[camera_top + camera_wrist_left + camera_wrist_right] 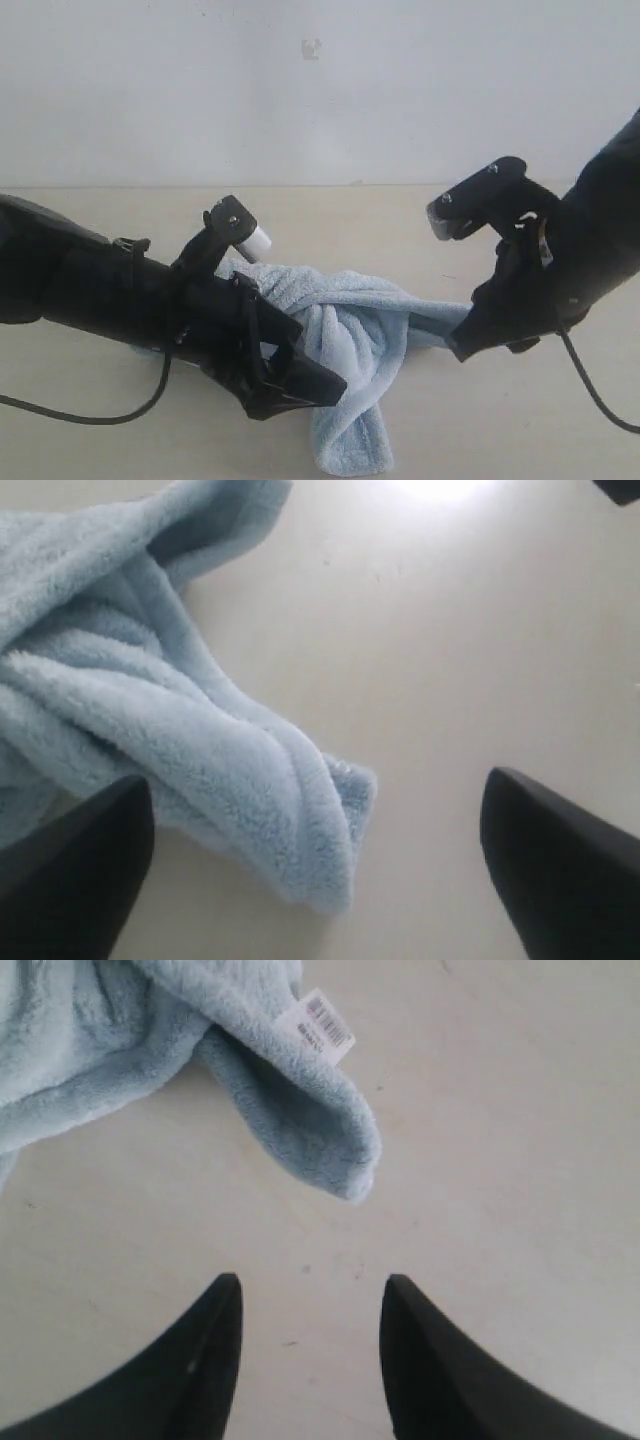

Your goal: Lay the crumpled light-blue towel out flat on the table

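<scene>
The light-blue towel [350, 340] lies crumpled and twisted on the cream table [480, 420], between the two arms. My left gripper [300, 385] hangs open just over its near-left folds; in the left wrist view a folded towel corner [300, 830] sits between the wide-apart fingers [70, 870] without being held. My right gripper [462, 345] is open at the towel's right end. In the right wrist view its gripper [310, 1285] holds nothing, with the tagged towel corner [320, 1150] and white tag [322, 1025] a short way ahead of the tips.
A white-grey wall [320, 90] rises behind the table's far edge. Black cables [90, 415] trail from both arms along the table. Bare table lies in front of the towel and to the far right.
</scene>
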Controlling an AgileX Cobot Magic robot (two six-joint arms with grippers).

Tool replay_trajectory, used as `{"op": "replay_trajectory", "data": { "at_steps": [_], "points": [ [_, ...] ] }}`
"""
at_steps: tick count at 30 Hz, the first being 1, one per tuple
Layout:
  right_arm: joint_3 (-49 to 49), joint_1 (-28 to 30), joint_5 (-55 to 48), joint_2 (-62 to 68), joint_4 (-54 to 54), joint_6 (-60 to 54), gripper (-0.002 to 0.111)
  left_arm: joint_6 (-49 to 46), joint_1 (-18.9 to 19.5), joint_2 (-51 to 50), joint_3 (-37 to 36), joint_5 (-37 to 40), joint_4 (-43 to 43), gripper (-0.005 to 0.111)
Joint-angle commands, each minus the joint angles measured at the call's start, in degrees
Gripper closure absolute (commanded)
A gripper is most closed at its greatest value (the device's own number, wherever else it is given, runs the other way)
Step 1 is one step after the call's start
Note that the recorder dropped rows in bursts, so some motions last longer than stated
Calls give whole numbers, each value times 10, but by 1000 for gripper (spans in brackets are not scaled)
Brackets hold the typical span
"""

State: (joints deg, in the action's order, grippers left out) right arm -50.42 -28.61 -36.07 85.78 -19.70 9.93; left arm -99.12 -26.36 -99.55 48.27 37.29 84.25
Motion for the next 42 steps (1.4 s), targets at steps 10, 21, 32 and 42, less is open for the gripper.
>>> {"op": "replay_trajectory", "data": {
  "at_steps": [10,21,32,42],
  "points": [
    [24,32,100,20,-62,134,65,-4,-3,-36,-1,-46,-77,36],
    [-10,188,102,30,337,-256,65,-3,-3,-38,1,42,-27,82],
    [-10,188,105,30,351,-271,65,9,-26,-87,12,-6,-58,42],
    [-10,188,106,30,351,-271,65,23,-71,-88,10,-143,14,50]
  ]
}}
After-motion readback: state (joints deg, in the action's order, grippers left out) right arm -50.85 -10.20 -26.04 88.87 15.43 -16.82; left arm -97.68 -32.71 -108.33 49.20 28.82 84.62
